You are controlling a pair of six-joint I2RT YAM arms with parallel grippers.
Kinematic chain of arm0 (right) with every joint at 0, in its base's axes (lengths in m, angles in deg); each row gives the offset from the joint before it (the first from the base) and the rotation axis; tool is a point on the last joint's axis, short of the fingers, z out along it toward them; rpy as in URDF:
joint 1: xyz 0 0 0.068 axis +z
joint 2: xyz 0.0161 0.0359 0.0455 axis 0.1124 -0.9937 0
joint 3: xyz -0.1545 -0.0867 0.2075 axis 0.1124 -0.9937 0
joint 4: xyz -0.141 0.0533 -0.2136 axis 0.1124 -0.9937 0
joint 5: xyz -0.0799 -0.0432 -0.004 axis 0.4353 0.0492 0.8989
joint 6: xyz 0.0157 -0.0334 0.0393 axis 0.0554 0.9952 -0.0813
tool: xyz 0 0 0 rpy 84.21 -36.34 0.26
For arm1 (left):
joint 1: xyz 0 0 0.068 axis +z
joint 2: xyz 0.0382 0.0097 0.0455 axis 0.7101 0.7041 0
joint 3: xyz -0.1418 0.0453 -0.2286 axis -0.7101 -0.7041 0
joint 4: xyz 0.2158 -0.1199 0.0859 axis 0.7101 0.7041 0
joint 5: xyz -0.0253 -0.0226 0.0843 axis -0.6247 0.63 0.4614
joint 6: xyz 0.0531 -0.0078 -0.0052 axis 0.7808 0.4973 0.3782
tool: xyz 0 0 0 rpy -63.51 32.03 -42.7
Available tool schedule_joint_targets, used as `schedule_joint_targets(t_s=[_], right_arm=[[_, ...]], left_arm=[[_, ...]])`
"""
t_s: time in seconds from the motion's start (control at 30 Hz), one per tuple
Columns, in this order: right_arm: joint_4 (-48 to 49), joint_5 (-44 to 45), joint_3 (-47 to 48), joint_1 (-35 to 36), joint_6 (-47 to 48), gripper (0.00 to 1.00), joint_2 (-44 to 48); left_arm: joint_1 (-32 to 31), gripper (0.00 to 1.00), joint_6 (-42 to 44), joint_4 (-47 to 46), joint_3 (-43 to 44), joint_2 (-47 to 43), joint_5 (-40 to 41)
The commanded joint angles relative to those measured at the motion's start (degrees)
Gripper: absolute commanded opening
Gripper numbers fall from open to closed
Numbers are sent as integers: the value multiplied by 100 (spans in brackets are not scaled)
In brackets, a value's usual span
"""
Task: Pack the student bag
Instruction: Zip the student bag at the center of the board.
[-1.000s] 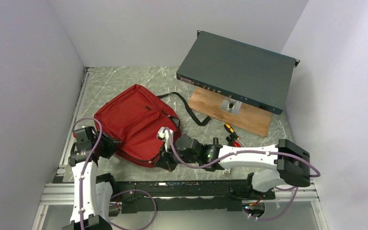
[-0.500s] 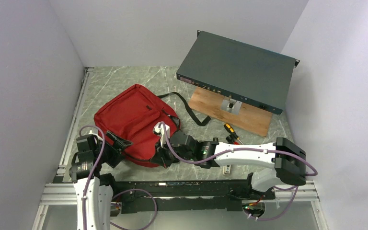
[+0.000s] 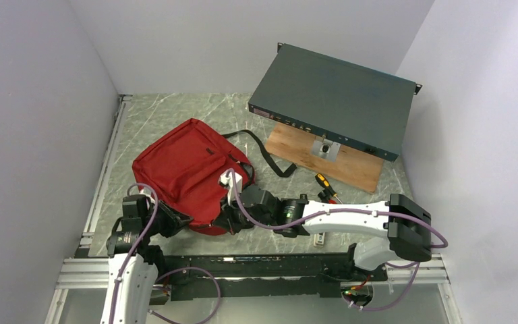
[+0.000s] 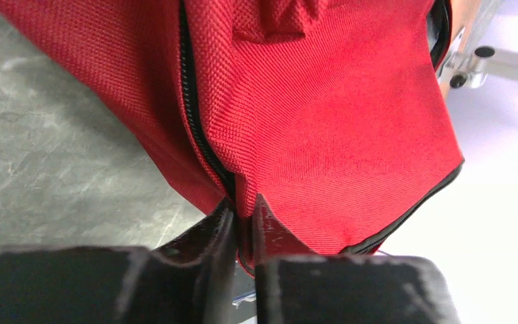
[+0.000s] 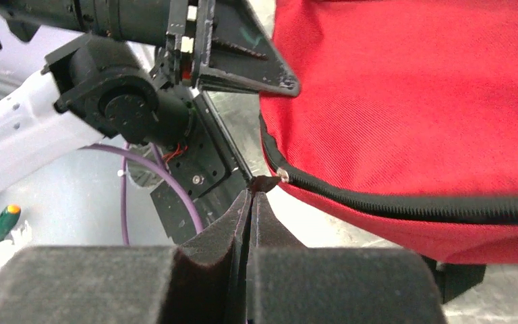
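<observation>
Top view: the student bag (image 3: 182,169) lies flat on the bench (image 3: 168,111), left of centre, with both arms at its near edge. The arms stand close together, so a careless move risks collision. Left wrist view: the left fingers (image 4: 219,233) are closed on a thin fold of fabric beside the zip (image 4: 189,108). This fold may slip out, letting the bag drag. Right wrist view: the right fingers (image 5: 233,216) pinch the zip pull (image 5: 264,182) at their very tips. A sideways tug would likely free it.

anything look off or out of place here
The dark teal metal box sits skewed across the wooden board, overhanging it. A screwdriver lies loose beside the board. Nothing looks spilled or damaged.
</observation>
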Motion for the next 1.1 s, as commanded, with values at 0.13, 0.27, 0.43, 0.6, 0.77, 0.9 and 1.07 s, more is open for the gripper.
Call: schedule_joint_targets(t_s=[0.13,0.27,0.43,0.6,0.77,0.9,1.07], right_arm=[[-236,1800,-489,-131,-1075,0,1059],[-382,2571,-988,-339,-1476,0,1417],[-133,2402,-1257,-592,-759,0,1495],[-76,2423,-1250,-681,-126,0,1608],[-340,3050,-1114,-1150,180,0,1634],[-207,3138,-1090,-1434,496,0,1691],[147,1826,-1020,-1356,771,0,1538]], left_arm=[[-23,0,389,-11,173,204,731],[-23,0,364,-69,163,255,718],[-28,0,484,-211,140,372,516],[-22,0,563,-161,235,373,469],[-22,0,590,204,593,314,826],[-22,0,669,590,1018,279,1192],[-22,30,1111,790,1557,287,1272]])
